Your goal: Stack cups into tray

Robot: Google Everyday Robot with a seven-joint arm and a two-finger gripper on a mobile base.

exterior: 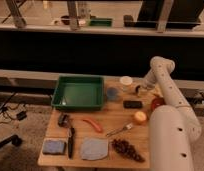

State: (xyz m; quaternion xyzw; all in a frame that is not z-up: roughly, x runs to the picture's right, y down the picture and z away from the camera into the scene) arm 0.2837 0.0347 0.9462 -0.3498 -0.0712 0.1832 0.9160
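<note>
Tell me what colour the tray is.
Green tray, camera view. The gripper is beside the white cup.

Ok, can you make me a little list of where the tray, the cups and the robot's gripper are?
tray: green, back left of the table
cups in tray: none
grey-blue cup: on the table, just right of the tray
cream-white cup: on the table, behind and right of the grey-blue cup
gripper: low over the table's back right, right of the cream-white cup
</note>
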